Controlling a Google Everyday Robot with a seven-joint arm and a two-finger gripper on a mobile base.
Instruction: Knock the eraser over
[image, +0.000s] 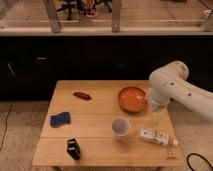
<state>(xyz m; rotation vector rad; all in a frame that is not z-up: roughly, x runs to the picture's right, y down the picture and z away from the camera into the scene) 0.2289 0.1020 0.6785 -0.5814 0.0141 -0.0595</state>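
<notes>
The eraser (73, 148), a small black block, stands upright near the front left of the wooden table (100, 112). My gripper (157, 118) hangs below the white arm over the table's right side, between the orange bowl and a lying bottle. Its fingers point down, open, with nothing between them. It is far to the right of the eraser, with a white cup between the two.
A white cup (120, 127) stands near the middle front. An orange bowl (132, 98) sits at the back right, a white bottle (157, 137) lies at the front right, a blue pad (60, 119) at the left, and a reddish-brown item (81, 95) at the back. Dark cabinets stand behind the table.
</notes>
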